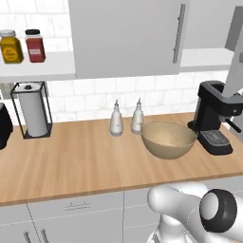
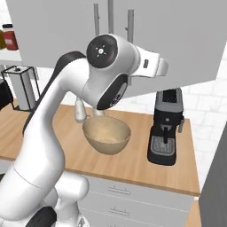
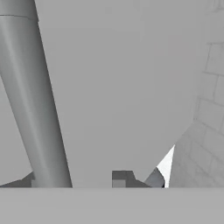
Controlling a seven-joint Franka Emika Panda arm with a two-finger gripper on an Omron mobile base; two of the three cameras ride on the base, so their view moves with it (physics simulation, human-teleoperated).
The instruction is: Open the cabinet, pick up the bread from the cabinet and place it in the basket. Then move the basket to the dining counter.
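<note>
We see bare worktop (image 1: 71, 161) left of the basket (image 1: 168, 140); two bottles (image 1: 126, 118) and a coffee machine (image 1: 213, 116) crowd it.

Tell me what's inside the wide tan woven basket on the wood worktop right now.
The wide tan woven basket shows just its own pale inner weave in both base views; no golden-brown bun lies in it. The near wall hides a small part of the floor.

Grey cabinet (image 1: 123, 38) above the worktop, bar-handled — tan woven basket (image 1: 168, 139) upright below, beside the coffee machine (image 1: 213, 116).
</note>
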